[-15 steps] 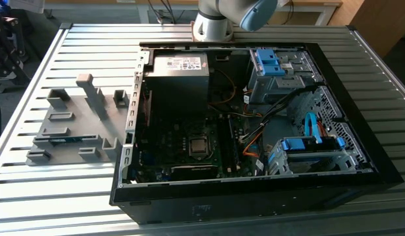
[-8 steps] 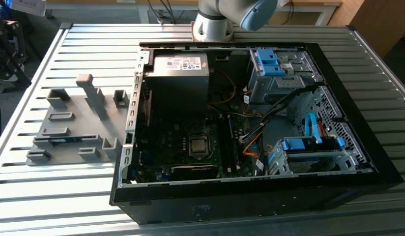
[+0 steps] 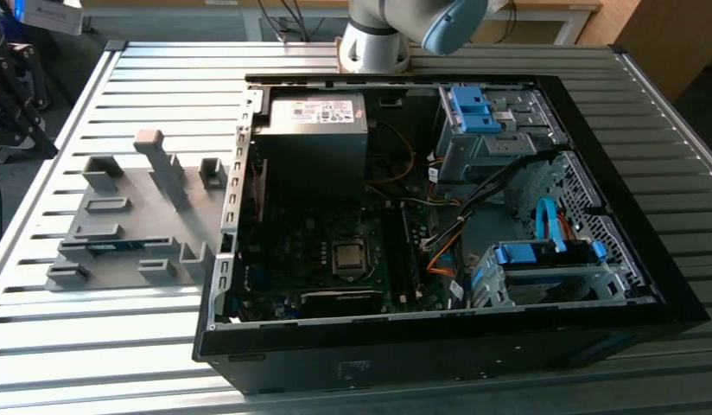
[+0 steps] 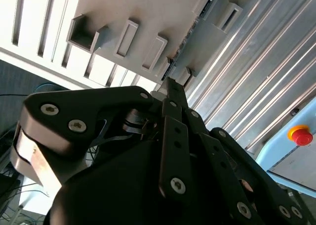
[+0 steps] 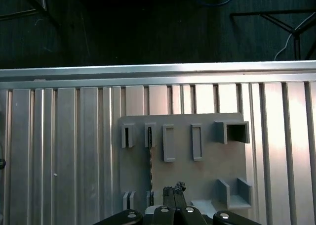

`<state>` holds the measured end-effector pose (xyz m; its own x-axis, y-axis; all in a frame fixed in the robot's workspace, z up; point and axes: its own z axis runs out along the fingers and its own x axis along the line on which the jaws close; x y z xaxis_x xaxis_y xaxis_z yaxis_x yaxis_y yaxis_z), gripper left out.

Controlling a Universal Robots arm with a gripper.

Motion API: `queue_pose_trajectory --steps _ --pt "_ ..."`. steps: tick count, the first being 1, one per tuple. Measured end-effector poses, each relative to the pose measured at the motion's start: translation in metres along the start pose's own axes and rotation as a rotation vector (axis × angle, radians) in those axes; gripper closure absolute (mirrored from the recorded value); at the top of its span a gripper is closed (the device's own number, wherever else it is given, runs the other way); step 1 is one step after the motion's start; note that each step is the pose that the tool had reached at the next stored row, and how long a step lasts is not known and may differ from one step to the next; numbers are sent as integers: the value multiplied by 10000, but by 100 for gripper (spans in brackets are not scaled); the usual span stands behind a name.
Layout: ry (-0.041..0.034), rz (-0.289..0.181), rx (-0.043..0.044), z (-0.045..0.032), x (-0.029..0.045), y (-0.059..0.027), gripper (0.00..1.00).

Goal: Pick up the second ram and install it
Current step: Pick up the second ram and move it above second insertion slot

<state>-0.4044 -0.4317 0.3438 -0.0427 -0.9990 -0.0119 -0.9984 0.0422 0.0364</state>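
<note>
- tool (image 5: 174, 189): fingers together with nothing between them, hanging above the grey fixture plate (image 5: 207, 160).
- second ram (image 3: 114, 245): a blue strip standing on edge in a slot of the fixture plate. the plate lies on the slatted desk (image 3: 103, 346), at the exterior view's left of the open computer case (image 3: 632, 285). in the first wrist view the strip shows as a thin dark line just beside the tool's tips, not under them.
- hazard a, striking the strip: lowered with its fingers together, the tool would likely meet the top edge of the second ram instead of straddling it. the thin board could flex or be pressed hard into its slot.
- hazard b, sideways offset: the tips appear to sit off the strip's line. a straight descent could put a finger on the strip or on one of the raised blocks (image 5: 169, 143) close by, and might shift the plate.
- hazard c, skewed hold: the strip is long, thin and flat. a grip off its middle, or not square to it, would probably let it tilt or slip between the fingers.
- hazard d, crowded case: the memory slots (image 3: 410, 251) lie near loose cables (image 3: 442, 232). a tilted strip could snag there or seat at one end only. whether those slots are free cannot be told.
</note>
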Motion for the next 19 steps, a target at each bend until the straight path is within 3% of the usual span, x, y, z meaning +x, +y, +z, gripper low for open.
queue_pose_trajectory --steps 5,6,13,14,19 --pt "-3 -233 10 38 12 2 89" --pt "-2 -245 10 47 12 2 83" --pt "0 -283 10 120 15 -1 82" --pt "1 -284 11 132 15 -2 76" --pt "1 -284 29 190 16 -2 76"
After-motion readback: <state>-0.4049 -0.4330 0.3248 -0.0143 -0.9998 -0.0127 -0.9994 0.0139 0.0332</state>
